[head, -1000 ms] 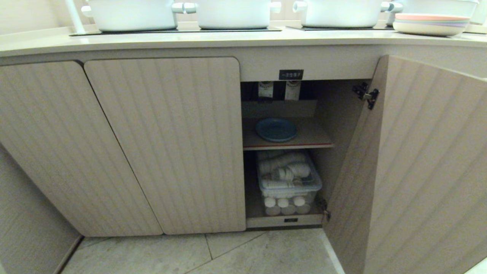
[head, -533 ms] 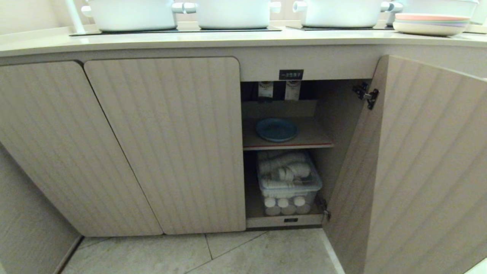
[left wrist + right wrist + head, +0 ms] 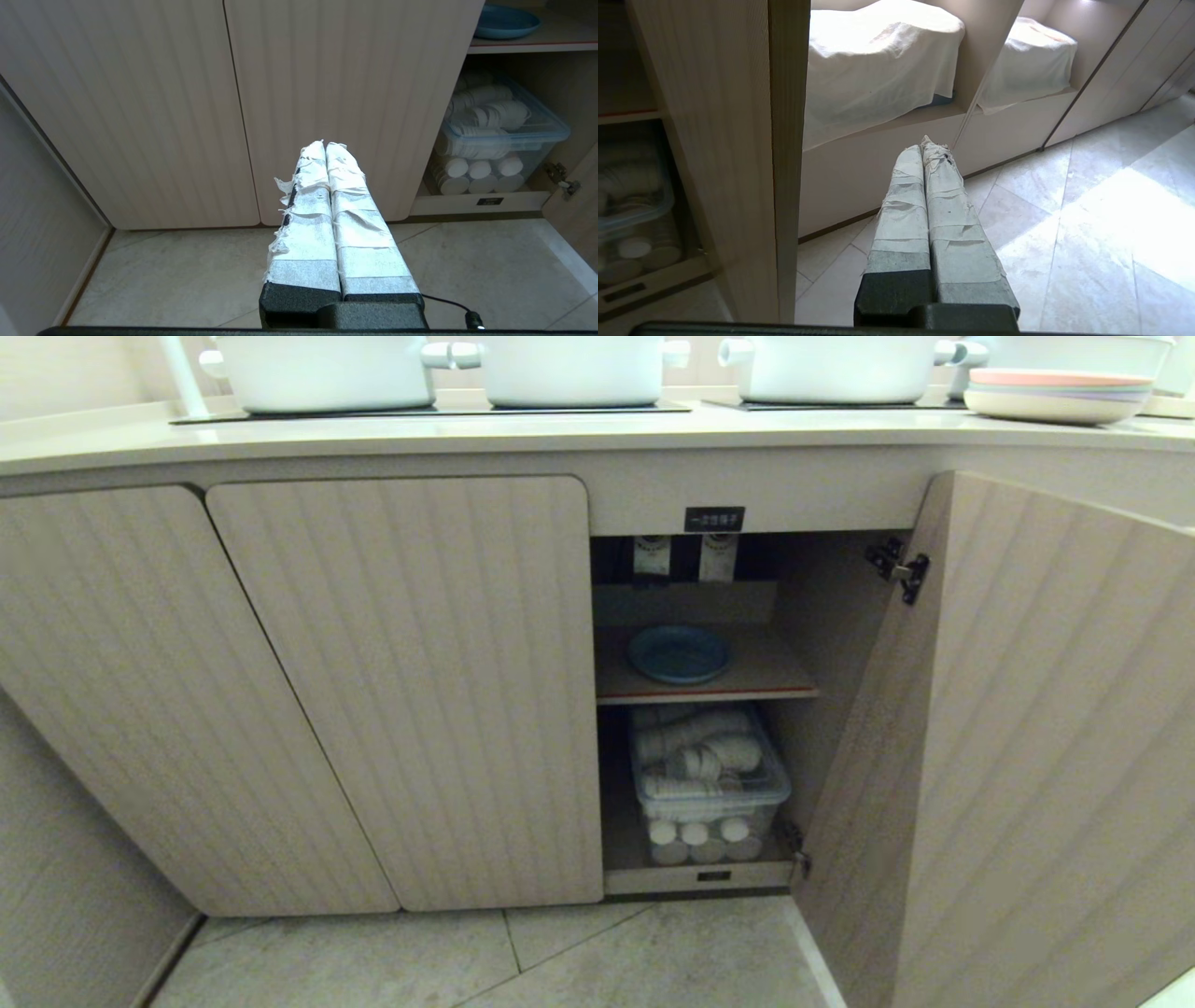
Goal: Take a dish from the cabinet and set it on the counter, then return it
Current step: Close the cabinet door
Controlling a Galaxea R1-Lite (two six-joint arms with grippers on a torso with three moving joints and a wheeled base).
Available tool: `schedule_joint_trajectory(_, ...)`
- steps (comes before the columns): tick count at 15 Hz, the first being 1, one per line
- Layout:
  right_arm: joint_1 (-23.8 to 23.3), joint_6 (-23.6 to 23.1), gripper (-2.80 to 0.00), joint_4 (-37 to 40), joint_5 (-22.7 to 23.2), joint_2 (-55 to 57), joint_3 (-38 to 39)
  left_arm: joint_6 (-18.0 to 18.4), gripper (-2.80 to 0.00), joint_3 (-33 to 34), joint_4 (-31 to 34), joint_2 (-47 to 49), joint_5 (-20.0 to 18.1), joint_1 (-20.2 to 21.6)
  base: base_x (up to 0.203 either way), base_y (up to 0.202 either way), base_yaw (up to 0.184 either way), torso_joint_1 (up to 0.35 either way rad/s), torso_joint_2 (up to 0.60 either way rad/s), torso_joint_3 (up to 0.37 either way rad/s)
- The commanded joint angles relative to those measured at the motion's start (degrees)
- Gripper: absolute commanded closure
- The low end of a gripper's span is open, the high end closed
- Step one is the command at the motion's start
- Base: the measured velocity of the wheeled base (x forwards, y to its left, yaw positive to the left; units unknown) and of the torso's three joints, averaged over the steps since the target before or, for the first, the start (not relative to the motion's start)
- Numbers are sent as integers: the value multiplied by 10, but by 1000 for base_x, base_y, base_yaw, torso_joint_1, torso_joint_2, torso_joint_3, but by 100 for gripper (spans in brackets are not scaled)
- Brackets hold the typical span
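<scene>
1. Inside the cabinet point(image 3: 401, 691), on its inner shelf point(image 3: 766, 672), the dish point(image 3: 679, 653) is lying flat, at about 12 o'clock of the head view's centre and slightly to the right. It is sitting alone there, touched by nothing.
2. The cabinet's right-hand door point(image 3: 1027, 756) is standing wide open at 3 o'clock, so the way in is being left free; the two doors at 9 o'clock are staying shut.
3. Below the shelf, at 6 o'clock from the dish, a clear plastic bin point(image 3: 709, 784) of white cups is filling the lower compartment.
4. The counter point(image 3: 560, 429) is running across the top at 12 o'clock, carrying white pots point(image 3: 822, 369) and, at 1 to 2 o'clock, a stack of pastel plates point(image 3: 1055, 392).
5. Neither arm is showing in the head view. The left gripper point(image 3: 325, 147) is hanging low in front of the shut doors with its taped fingers pressed together and nothing between them.
6. The right gripper point(image 3: 922, 144) is hovering just in front of the free edge of the open door, pointing toward cloth-draped niches point(image 3: 878, 56); its fingers are likewise closed tight and carrying nothing.
7. Judging from this, no step of the task seems done: reaching in, grasping, lifting to the counter, and returning the dish all appear to be waiting.
</scene>
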Motion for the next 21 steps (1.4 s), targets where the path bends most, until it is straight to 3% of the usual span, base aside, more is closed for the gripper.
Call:
schedule_joint_trajectory(1,1,6,0,-2,1,31,-11,0,0,0,0,0,0,0,0,0,0,0,0,0)
schedule_joint_trajectory(8,10,33,0,-26,6,49,-12,0,0,0,0,0,0,0,0,0,0,0,0,0)
schedule_joint_trajectory(21,104,62,0,-27,5,26,-6,0,0,0,0,0,0,0,0,0,0,0,0,0)
